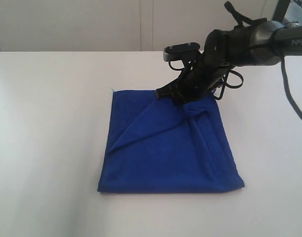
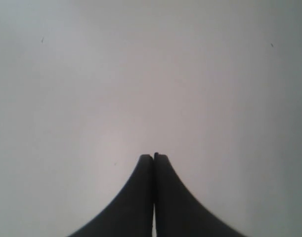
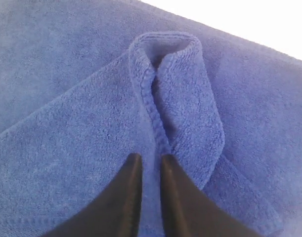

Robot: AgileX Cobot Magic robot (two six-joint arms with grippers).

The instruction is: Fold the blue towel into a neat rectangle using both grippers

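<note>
Only readable text is "PiPER" on the right arm [image 1: 269, 42], its right gripper [image 3: 151, 157] slightly open just above the blue towel [image 1: 165, 148] lying on the white counter [image 1: 47, 123], left gripper [image 2: 153, 157] closed tight, empty.

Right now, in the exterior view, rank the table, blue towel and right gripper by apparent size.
Largest to smallest:
table
blue towel
right gripper
No close calls; each gap is plain.

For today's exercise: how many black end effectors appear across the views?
2. The right end effector hovers over the far part of the royal-blue cloth towel; the left end effector, shut, shows only in its wrist view, over white tabletop.
</note>
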